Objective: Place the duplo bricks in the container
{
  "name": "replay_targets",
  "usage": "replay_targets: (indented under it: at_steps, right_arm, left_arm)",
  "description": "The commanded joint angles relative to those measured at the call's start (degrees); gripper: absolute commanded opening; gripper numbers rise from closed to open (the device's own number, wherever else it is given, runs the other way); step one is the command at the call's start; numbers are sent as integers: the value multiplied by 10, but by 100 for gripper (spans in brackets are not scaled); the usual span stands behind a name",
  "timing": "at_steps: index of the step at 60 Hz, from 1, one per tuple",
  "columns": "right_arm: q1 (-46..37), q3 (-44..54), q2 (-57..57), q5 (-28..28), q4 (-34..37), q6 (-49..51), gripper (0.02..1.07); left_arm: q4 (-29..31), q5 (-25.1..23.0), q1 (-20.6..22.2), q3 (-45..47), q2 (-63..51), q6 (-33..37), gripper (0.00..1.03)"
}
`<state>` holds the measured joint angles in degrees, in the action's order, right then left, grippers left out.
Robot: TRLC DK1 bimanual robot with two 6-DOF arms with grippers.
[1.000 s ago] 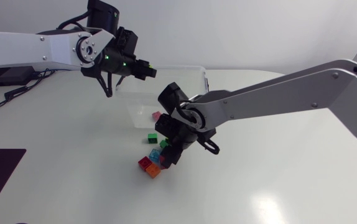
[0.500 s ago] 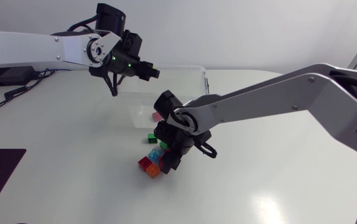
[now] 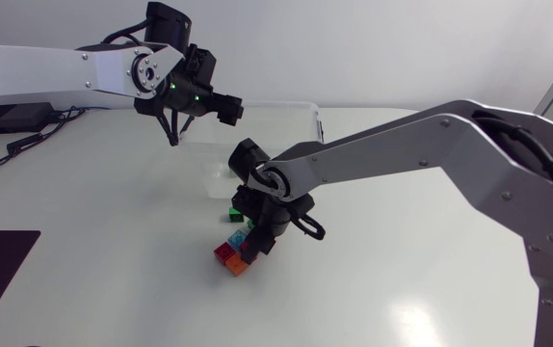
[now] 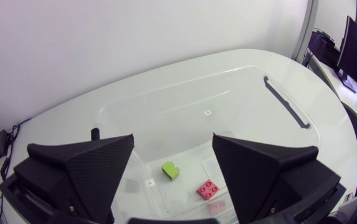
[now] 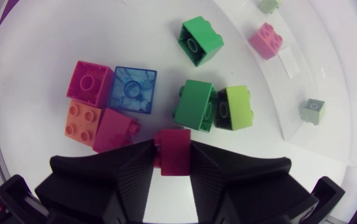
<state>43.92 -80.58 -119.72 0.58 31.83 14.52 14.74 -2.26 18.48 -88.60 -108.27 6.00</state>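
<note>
Right end effector (image 5: 173,163) is clamped on a red duplo brick (image 5: 175,146) at the brick pile (image 3: 231,258) on the counter (image 3: 113,289), clear container (image 3: 307,109) just ahead past the green bricks (image 5: 195,104); left end effector (image 4: 173,146) hangs spread above the container.

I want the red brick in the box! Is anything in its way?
Green bricks lie on the table between the red brick in the right gripper and the container; lifted, it should clear them. The left gripper hangs open above the container and may crowd the drop.
</note>
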Motion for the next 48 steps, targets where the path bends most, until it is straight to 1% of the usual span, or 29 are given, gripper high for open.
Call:
replay_targets:
  at_steps: [1, 7, 18, 25, 28, 33, 38, 48]
  right_arm:
    - [0, 1, -6, 6, 9, -13, 16]
    - [-1, 16, 15, 6, 7, -15, 16]
    - [-2, 74, 108, 7, 9, -18, 16]
    - [-4, 99, 172, 7, 17, -20, 16]
    - [-7, 104, 200, 7, 23, -22, 16]
    - [-17, 103, 240, 11, 29, -23, 16]
    - [-33, 89, 271, 13, 34, -23, 16]
    - [-60, 42, 288, 13, 41, -28, 16]
  left_arm:
    - [6, 4, -3, -4, 17, -11, 98]
    - [6, 3, -3, 3, 39, -17, 98]
    - [13, 2, -1, 41, 130, -27, 98]
    - [46, 2, -5, 62, 185, -27, 98]
    - [57, -5, -13, 78, 207, -26, 98]
    - [82, -18, -20, 109, 239, -14, 98]
    - [89, -27, -22, 159, 282, 6, 98]
    - [104, -43, -24, 256, 347, 48, 97]
